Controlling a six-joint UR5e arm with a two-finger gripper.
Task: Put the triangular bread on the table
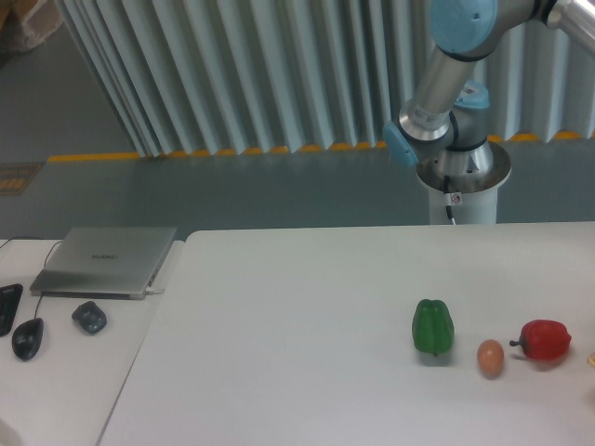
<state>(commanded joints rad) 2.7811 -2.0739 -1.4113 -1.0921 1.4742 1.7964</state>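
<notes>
The white table (297, 316) fills the lower part of the camera view. The triangular bread cannot be made out; only a tiny pale-orange sliver (591, 354) touches the right edge of the frame, too small to identify. Of the arm I see the blue elbow joint (465, 19), a silver link (437, 88) and the base (462, 172) behind the table. The rest of the arm runs out of the picture at the top right, and the gripper is out of view.
A green pepper (433, 327), a small orange-pink egg (490, 358) and a red pepper (545, 341) stand in a row at the right. The adjoining desk on the left carries a grey laptop (107, 260) and two mice (89, 317) (28, 338).
</notes>
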